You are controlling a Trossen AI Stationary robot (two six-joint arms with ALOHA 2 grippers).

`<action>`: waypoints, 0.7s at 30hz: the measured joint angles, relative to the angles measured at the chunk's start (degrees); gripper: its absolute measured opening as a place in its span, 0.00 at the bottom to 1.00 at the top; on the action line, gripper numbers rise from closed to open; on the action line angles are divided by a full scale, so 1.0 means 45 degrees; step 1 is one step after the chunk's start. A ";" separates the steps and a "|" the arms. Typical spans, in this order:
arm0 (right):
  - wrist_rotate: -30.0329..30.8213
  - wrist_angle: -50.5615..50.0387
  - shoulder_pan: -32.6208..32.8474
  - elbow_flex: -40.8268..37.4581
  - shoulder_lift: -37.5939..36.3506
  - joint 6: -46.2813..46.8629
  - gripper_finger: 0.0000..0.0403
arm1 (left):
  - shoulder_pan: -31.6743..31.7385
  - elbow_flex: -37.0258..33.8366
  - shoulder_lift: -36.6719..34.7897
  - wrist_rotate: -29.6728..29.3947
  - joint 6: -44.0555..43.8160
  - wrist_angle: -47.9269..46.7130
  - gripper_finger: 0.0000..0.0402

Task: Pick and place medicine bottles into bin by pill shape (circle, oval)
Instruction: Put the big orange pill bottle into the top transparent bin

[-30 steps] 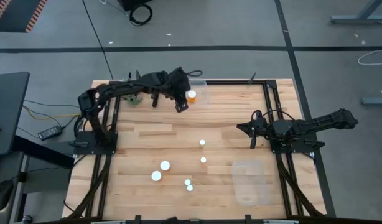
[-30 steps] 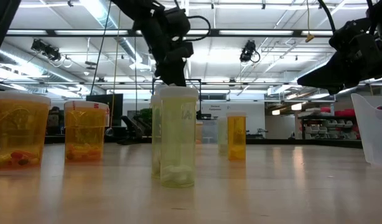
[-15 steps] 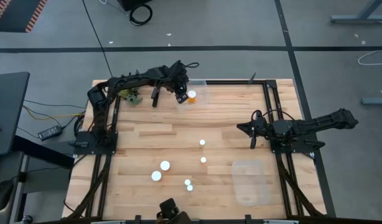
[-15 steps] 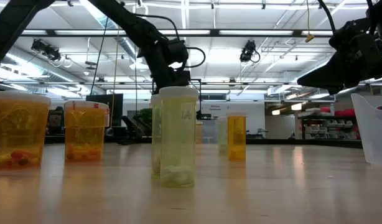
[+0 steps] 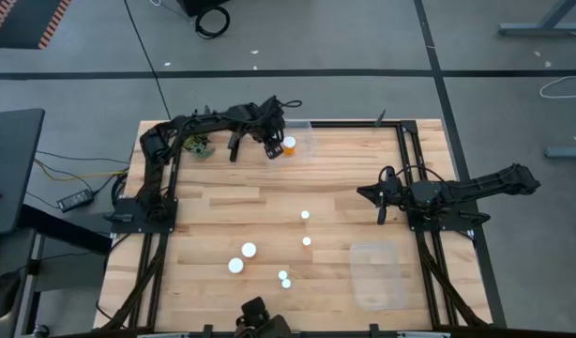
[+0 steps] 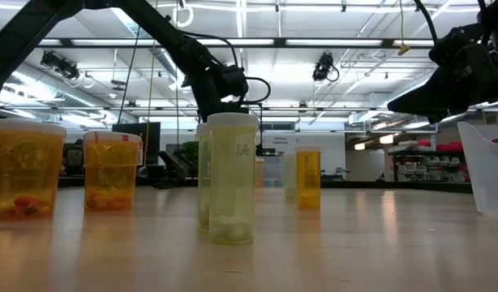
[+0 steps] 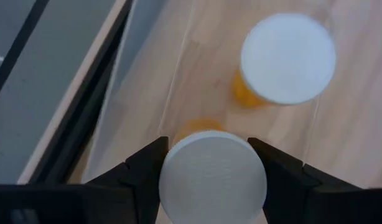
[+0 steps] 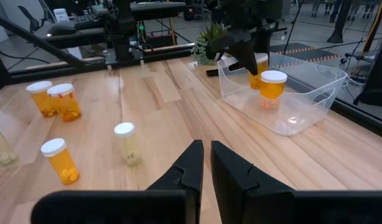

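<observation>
My left gripper is at the table's far edge, over the clear bin, shut on an orange medicine bottle with a white cap. In the right wrist view that bottle sits low in the bin's opening. Whether it touches the bin floor is hidden. A second orange bottle stands upright in the same bin. Several more white-capped bottles stand on the wood nearer the front. My right gripper waits shut at the right side, holding nothing. My left gripper pinches the bottle at its white cap, one finger on each side of the cap's rim. The fingers slant down at it from above. The bottle hangs upright below them, its orange body inside the bin.
A second clear bin lies at the near right. A small green plant sits at the far left corner. Loose bottles dot the table's middle and near part. Black frame rails run along the table edges.
My left gripper, still shut on the bottle, has moved toward the table's far edge and down into the clear bin, beside the bottle standing there.
</observation>
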 joint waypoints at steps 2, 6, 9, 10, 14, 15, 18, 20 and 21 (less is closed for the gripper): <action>0.0001 0.0000 0.0001 0.0000 0.0000 -0.0002 0.09 | 0.0000 0.0000 0.0000 -0.0007 0.0043 -0.0072 0.55; 0.0001 -0.0005 0.0003 0.0000 0.0000 -0.0001 0.09 | -0.0010 0.0000 0.0000 0.0003 0.0116 -0.0123 0.54; 0.0000 -0.0005 0.0001 0.0000 0.0000 0.0000 0.09 | -0.0010 0.0000 0.0000 0.0006 0.0116 -0.0161 0.54; 0.0001 -0.0005 0.0004 0.0000 0.0000 0.0000 0.09 | -0.0005 0.0000 0.0000 0.0003 0.0111 -0.0263 0.55; 0.0000 -0.0010 0.0000 0.0000 0.0000 0.0000 0.09 | -0.0005 0.0000 0.0000 0.0003 0.0111 -0.0864 0.56; 0.0001 -0.0010 0.0003 0.0000 0.0000 0.0000 0.09 | -0.0005 0.0000 0.0000 0.0002 0.0111 -0.0856 0.57; 0.0002 -0.0010 0.0002 0.0000 0.0000 -0.0002 0.09 | -0.0023 0.0000 0.0000 -0.0012 0.0111 -0.0839 0.58; 0.0000 -0.0010 0.0000 0.0000 0.0000 0.0000 0.09 | -0.0021 0.0000 0.0000 -0.0012 0.0111 -0.0847 0.59; 0.0004 -0.0010 0.0002 0.0000 0.0000 -0.0001 0.09 | -0.0019 0.0000 0.0000 -0.0021 0.0111 -0.0842 0.60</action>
